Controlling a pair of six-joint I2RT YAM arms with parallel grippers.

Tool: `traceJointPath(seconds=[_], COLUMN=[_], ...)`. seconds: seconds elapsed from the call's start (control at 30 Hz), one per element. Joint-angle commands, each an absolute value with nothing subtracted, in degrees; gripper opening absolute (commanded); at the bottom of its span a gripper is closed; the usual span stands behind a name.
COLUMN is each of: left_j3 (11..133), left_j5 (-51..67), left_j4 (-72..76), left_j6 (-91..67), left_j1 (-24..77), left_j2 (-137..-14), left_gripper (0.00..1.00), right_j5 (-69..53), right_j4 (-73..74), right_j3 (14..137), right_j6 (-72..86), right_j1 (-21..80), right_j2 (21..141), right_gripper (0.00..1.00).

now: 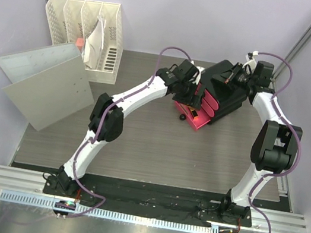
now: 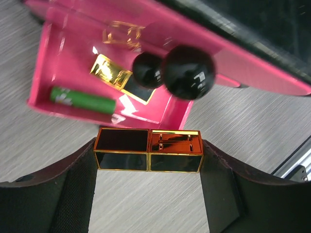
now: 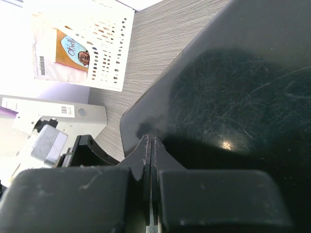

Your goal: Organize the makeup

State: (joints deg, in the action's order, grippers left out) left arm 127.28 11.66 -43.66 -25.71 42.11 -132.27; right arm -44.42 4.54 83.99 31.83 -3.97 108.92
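Note:
My left gripper point(image 2: 148, 158) is shut on a gold-black lipstick point(image 2: 148, 150), held crosswise between its fingertips just above the table, in front of an open pink drawer point(image 2: 43, 63). In that drawer lie a green stick point(image 2: 82, 100) and a second gold-black lipstick point(image 2: 116, 76). Two round glossy black pieces point(image 2: 188, 72) show over the drawer's right end; I cannot tell whether they lie in it. My right gripper point(image 3: 151, 141) is shut and empty, against the top of the black organizer box point(image 3: 233, 87). From above, the left gripper point(image 1: 190, 95) is at the pink drawers point(image 1: 198, 120). The bottles and the tube are out of view.
A white file rack point(image 1: 89, 29) stands at the back left, with a grey binder point(image 1: 50, 83) lying in front of it. The organizer box point(image 1: 223, 89) stands at the back right. A small black item point(image 1: 182, 117) lies on the table by the open drawer.

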Motion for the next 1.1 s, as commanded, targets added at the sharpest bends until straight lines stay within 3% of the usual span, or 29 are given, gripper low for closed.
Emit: traceJointPath(seconds=[0.0,0.17,0.2,0.23,0.37,0.57,0.67,0.9,0.97,1.07], left_j3=[132.4,133.7,133.6,133.6,134.1,133.8,134.5,132.8,130.0,124.8], left_j5=[13.6,13.4,13.3,13.3,11.7,10.4,10.1,8.7,8.7,9.3], left_j4=[-43.3,-42.3,-41.9,-41.7,-41.5,-40.9,-40.6,-41.6,-41.0,-40.0], left_j6=[-23.2,-24.7,-25.0,-25.7,-26.2,-25.8,-25.9,-25.8,-25.7,-26.0], left_j1=[42.9,43.2,43.3,43.3,43.3,43.1,42.9,42.6,42.6,42.5], left_j2=[-135.1,-137.5,-137.6,-137.9,-137.8,-137.0,-137.3,-135.4,-133.0,-129.2], left_gripper=[0.08,0.10,0.19,0.39,0.72,0.87,1.00,0.96,0.85,0.44], right_j5=[-34.3,-34.1,-34.1,-34.1,-34.2,-34.5,-34.5,-34.6,-34.6,-34.5], right_j4=[23.7,23.8,23.8,23.8,23.8,23.8,23.8,23.8,23.8,23.8], right_j3=[77.4,77.3,77.3,77.4,77.7,77.8,77.8,77.8,77.8,77.8], right_j6=[26.6,26.5,26.5,26.5,26.5,26.5,26.5,26.5,26.5,26.5], right_j1=[-3.4,-3.4,-3.4,-3.4,-3.4,-3.4,-3.4,-3.4,-3.4,-3.4], right_j2=[116.1,116.1,116.0,116.1,116.3,116.3,116.3,116.3,116.2,116.3], right_gripper=[0.01,0.01,0.01,0.01,0.01,0.01,0.01,0.01,0.01,0.01])
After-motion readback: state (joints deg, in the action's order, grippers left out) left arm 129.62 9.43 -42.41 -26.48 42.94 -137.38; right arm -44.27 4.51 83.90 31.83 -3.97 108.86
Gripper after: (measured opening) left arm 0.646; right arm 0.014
